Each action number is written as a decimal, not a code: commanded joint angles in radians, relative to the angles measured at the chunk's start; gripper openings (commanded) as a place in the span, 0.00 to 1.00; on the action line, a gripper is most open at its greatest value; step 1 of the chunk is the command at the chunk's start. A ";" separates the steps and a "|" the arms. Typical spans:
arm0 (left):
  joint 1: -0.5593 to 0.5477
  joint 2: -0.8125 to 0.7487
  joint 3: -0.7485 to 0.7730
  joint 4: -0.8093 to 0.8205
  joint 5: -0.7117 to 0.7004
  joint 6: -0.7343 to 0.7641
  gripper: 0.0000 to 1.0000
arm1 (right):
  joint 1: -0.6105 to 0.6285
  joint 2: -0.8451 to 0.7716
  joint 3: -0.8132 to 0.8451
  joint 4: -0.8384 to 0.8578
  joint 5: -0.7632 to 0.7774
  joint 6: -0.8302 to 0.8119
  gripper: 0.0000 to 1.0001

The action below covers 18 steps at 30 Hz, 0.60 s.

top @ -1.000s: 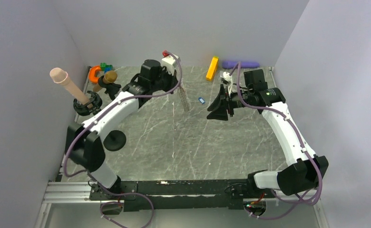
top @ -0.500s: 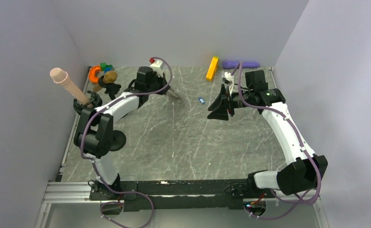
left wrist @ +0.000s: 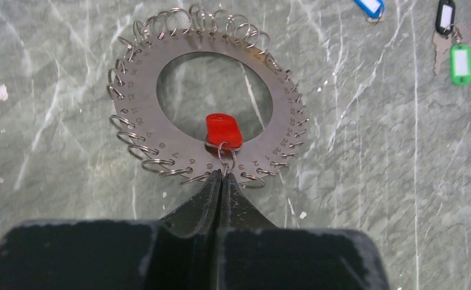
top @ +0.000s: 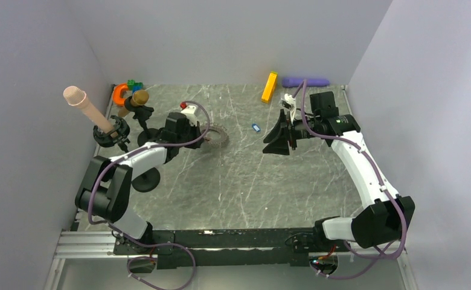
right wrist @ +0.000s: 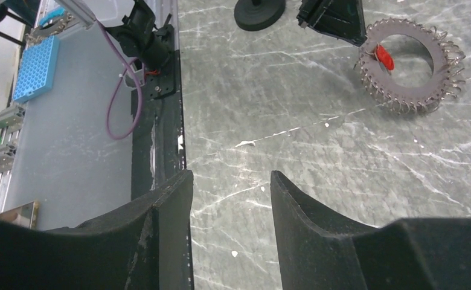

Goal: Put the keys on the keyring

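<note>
The keyring [left wrist: 137,124] is a flat silver disc with a hollow centre and many small split rings round its rim. It hangs tilted over the table left of centre [top: 217,134]. The red key [left wrist: 224,129] hangs from one small ring at its near edge. My left gripper [left wrist: 222,175] is shut on that small ring. The blue key [left wrist: 369,6], black key [left wrist: 445,16] and green key [left wrist: 461,63] lie loose on the table. Only the blue key [top: 255,127] shows from above. My right gripper [right wrist: 230,181] is open and empty, above the table right of the blue key [top: 277,140].
An orange block [top: 270,87] and a purple cylinder [top: 305,81] lie at the back wall. A pink cylinder on a stand [top: 87,107], a brown-topped stand [top: 137,99] and small coloured pieces [top: 124,90] crowd the back left. A round black base [top: 145,179] stands by the left arm.
My left arm has moved down, to the left and toward the front of the table. The keyring, first hanging from its gripper, now hangs lower over the table. The right arm has not moved.
</note>
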 commanded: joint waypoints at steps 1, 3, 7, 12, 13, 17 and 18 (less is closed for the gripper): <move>-0.003 -0.068 -0.031 0.024 -0.031 -0.023 0.09 | -0.006 -0.021 -0.009 0.049 -0.029 0.006 0.54; -0.005 -0.102 -0.037 -0.012 -0.043 -0.018 0.27 | -0.006 -0.024 -0.015 0.051 -0.021 0.003 0.55; -0.009 -0.189 -0.046 -0.085 -0.063 0.013 0.47 | -0.005 -0.029 -0.023 0.051 -0.001 -0.004 0.55; -0.031 -0.362 -0.070 -0.171 -0.038 0.049 0.56 | -0.006 -0.043 -0.023 0.040 0.049 -0.024 0.55; -0.049 -0.411 -0.074 -0.188 -0.041 0.059 0.57 | -0.005 -0.046 -0.020 0.035 0.065 -0.028 0.55; -0.194 -0.607 -0.060 -0.298 -0.156 0.086 0.71 | -0.016 -0.069 -0.002 0.021 0.136 -0.034 0.55; -0.243 -0.654 -0.050 -0.319 -0.202 0.086 0.90 | -0.023 -0.076 0.007 0.019 0.153 -0.032 0.55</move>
